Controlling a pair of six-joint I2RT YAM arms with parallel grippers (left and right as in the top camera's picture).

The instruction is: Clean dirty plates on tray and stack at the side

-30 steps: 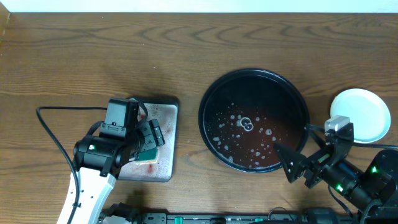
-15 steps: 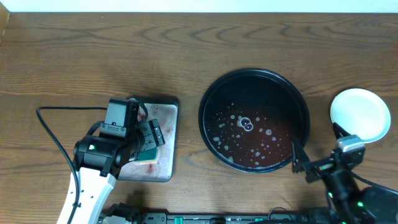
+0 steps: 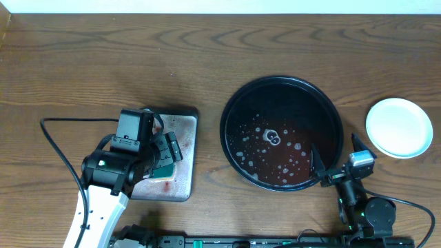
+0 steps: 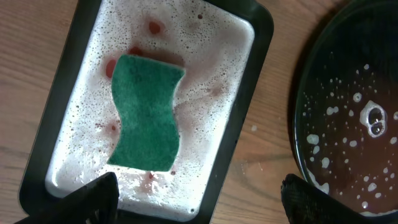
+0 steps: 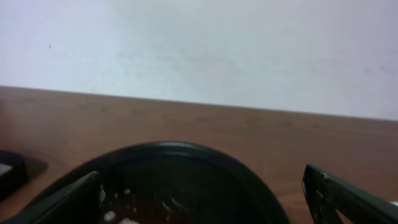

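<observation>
**Count on the desk (image 3: 103, 62)**

One round black tray (image 3: 281, 80). One small rectangular tray (image 4: 214, 84). One green sponge (image 4: 145, 113). One pale plate (image 3: 399, 127) shows from above; I cannot tell whether others lie beneath it.

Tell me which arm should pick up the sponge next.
Left. The left gripper, open, hangs directly over the sponge in the small white tray; the right gripper is far off at the black tray rim.

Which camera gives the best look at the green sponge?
The left wrist view: the green sponge lies fully visible in the small white tray, among foam and red smears. Overhead, the left arm hides all but a green sliver. The right wrist view does not show it.
</observation>
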